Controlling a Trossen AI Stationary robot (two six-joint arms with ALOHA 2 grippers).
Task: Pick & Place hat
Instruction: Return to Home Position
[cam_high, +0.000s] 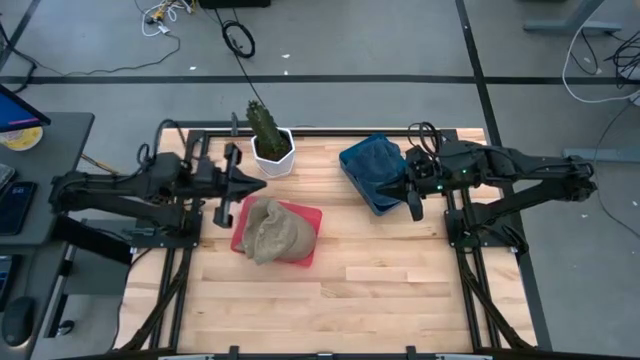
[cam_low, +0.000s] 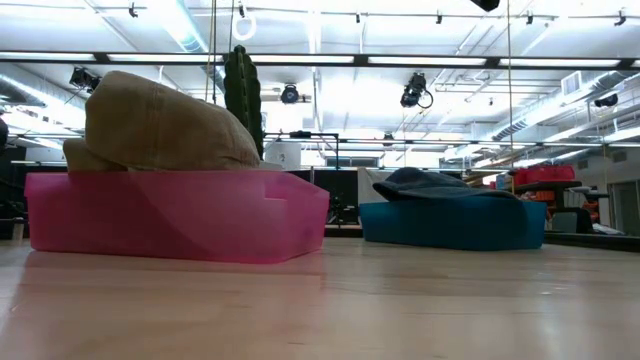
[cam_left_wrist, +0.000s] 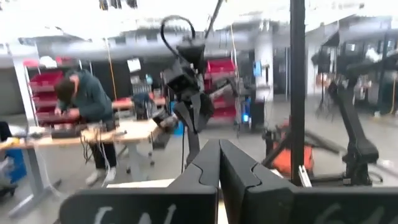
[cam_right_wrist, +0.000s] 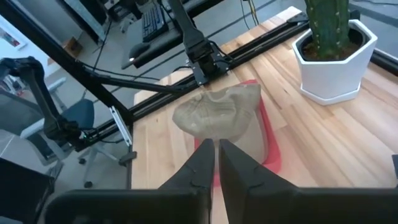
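Observation:
A tan hat (cam_high: 275, 230) lies crumpled in a pink tray (cam_high: 312, 214) at the table's middle; its crown rises above the tray wall (cam_low: 170, 215) in the low view. A dark blue hat (cam_high: 375, 160) rests in a blue tray (cam_low: 450, 228) at the far right. My left gripper (cam_high: 258, 186) hangs raised by the pink tray's far left corner, shut, pointing at the room beyond the table (cam_left_wrist: 219, 146). My right gripper (cam_high: 392, 190) hovers at the blue tray's near right side, shut, tipped down toward the tan hat (cam_right_wrist: 217, 118).
A cactus in a white pot (cam_high: 272, 145) stands at the far edge, beyond the pink tray and close to my left gripper. Bare wood (cam_high: 330, 300) spreads across the near half of the table. A person works at a bench (cam_left_wrist: 87, 99) in the room beyond.

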